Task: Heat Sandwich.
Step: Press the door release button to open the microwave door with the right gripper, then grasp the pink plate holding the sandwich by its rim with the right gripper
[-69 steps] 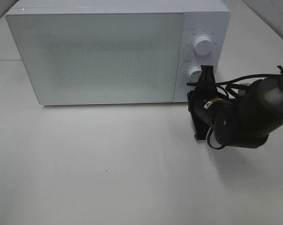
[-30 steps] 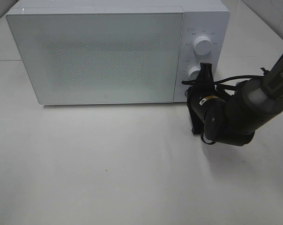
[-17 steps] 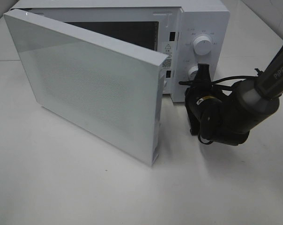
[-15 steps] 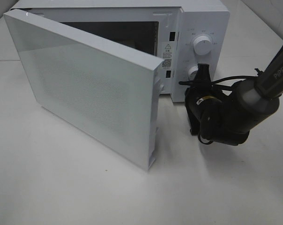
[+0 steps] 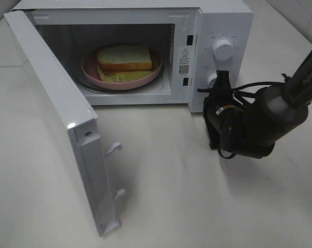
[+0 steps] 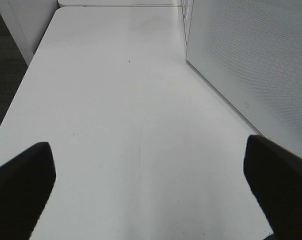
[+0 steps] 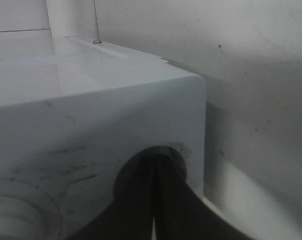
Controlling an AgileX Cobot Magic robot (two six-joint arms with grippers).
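Where the one microwave point(image 5: 223, 31) stands open, you see one sandwich point(image 5: 125, 57) on one plate point(image 5: 89, 70) inside; only the left wrist view shows the left gripper point(image 6: 151, 175), spread wide, empty; right gripper point(image 5: 224, 77) closed, empty.

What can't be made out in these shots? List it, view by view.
- Exterior high: middle of the sandwich filling, hidden under its own top slice.
- Exterior high: markings round the upper dial, too small.
- Left wrist: left fingers, cut off by the frame edge.
- Right wrist: what the right fingers press, dark and blurred.
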